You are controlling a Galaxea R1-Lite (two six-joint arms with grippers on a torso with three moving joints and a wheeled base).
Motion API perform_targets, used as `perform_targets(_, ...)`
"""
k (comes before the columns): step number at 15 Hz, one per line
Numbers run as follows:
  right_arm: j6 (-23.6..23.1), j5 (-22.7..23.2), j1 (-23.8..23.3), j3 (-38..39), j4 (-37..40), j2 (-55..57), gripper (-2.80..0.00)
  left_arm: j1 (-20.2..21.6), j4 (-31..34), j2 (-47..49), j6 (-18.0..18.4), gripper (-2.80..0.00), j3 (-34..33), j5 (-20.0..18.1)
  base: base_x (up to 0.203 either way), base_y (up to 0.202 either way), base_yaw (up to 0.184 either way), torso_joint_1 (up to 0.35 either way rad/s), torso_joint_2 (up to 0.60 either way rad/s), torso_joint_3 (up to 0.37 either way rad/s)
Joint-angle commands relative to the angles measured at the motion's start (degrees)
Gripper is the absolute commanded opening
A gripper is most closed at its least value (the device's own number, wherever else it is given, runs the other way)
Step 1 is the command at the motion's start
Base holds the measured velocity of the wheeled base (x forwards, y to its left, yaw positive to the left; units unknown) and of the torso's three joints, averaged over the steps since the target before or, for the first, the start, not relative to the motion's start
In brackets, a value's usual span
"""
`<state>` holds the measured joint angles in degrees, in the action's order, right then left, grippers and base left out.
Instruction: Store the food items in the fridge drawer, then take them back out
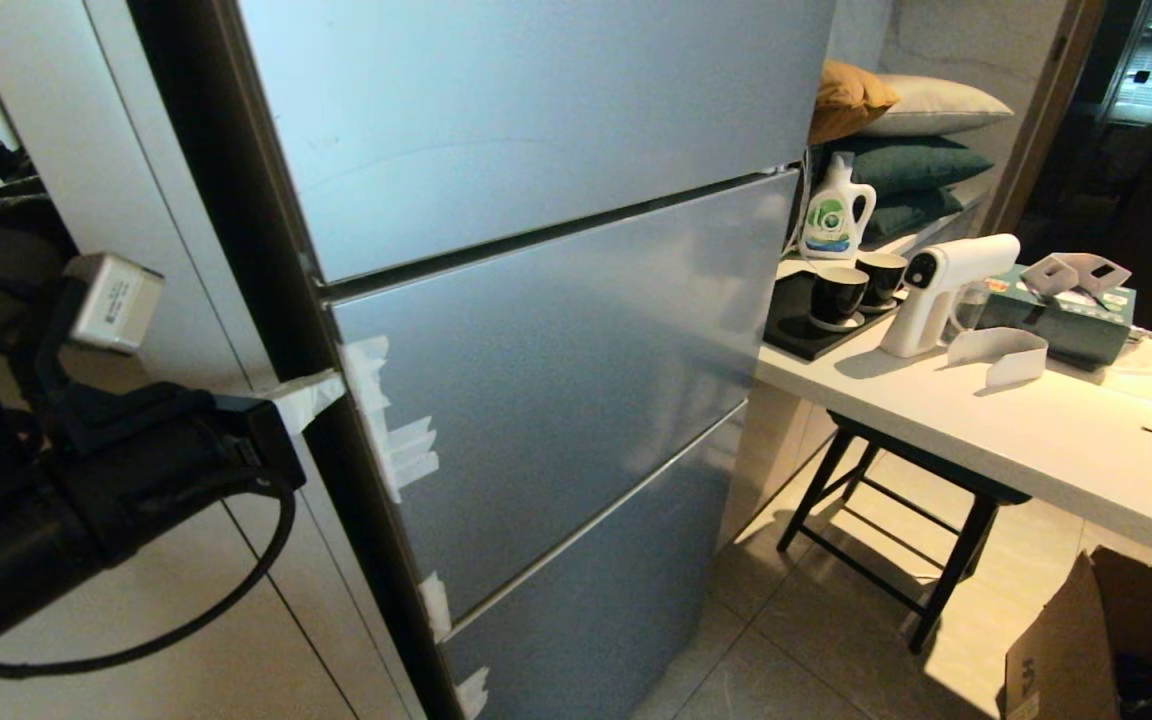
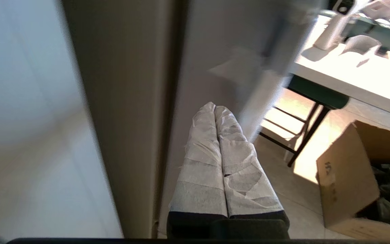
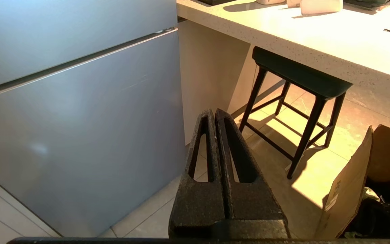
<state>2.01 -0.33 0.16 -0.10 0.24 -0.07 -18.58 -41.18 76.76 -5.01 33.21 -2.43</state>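
The silver-grey fridge [image 1: 556,360] stands with all its doors closed, so the fridge drawer is hidden behind them. No food items are in view. My left gripper [image 1: 321,392] reaches in from the left. Its white-taped fingers are pressed together, with their tips at the left edge of the middle door, beside the dark gap. In the left wrist view the same gripper [image 2: 214,107] is shut with nothing in it, pointing along the door's edge [image 2: 178,101]. My right gripper [image 3: 214,112] hangs low in front of the fridge's bottom door [image 3: 80,118], shut and empty.
A white cabinet panel [image 1: 136,180] flanks the fridge on the left. On the right is a white counter [image 1: 1036,440] with a white spray gun [image 1: 936,290], cups [image 1: 841,295] and a detergent bottle [image 1: 836,212]. Under it stands a black stool [image 1: 896,520]. An open cardboard box [image 1: 1106,650] sits on the floor.
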Motion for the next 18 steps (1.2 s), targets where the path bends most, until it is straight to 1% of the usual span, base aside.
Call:
perform_targets(1, 0.01, -0.02, 0.02, 0.01, 0.02, 0.07, -2.80, -0.78, -0.24, -0.03, -0.16, -2.80, 0.19, -0.04, 0.000, 0.000, 0.000, 0.000, 0.00, 0.000)
perform_targets(7, 0.01, -0.02, 0.02, 0.01, 0.02, 0.07, -2.80, -2.03, -0.32, 0.46, -0.01, -2.80, 0.37, -0.04, 0.000, 0.000, 0.000, 0.000, 0.00, 0.000)
perform_targets(10, 0.01, -0.02, 0.02, 0.01, 0.02, 0.07, -2.80, -2.77, -3.34, 1.85, 0.30, -2.80, 0.28, 0.26, 0.000, 0.000, 0.000, 0.000, 0.00, 0.000)
perform_targets(12, 0.01, -0.02, 0.02, 0.01, 0.02, 0.07, -2.80, -3.36, -3.73, 2.51, 0.35, -2.80, 0.43, 1.93, 0.000, 0.000, 0.000, 0.000, 0.00, 0.000)
perform_targets(13, 0.01, -0.02, 0.02, 0.01, 0.02, 0.07, -2.80, -3.48, -3.73, 2.51, 0.35, -2.80, 0.54, 2.16, 0.000, 0.000, 0.000, 0.000, 0.00, 0.000)
perform_targets(16, 0.01, -0.02, 0.02, 0.01, 0.02, 0.07, -2.80, -3.75, -3.73, 1.74, 0.05, -2.80, -0.08, 1.88, 0.000, 0.000, 0.000, 0.000, 0.00, 0.000)
perform_targets(18, 0.01, -0.02, 0.02, 0.01, 0.02, 0.07, -2.80, -4.38, -3.73, 1.03, -0.16, -2.80, -0.49, 1.03, 0.000, 0.000, 0.000, 0.000, 0.00, 0.000)
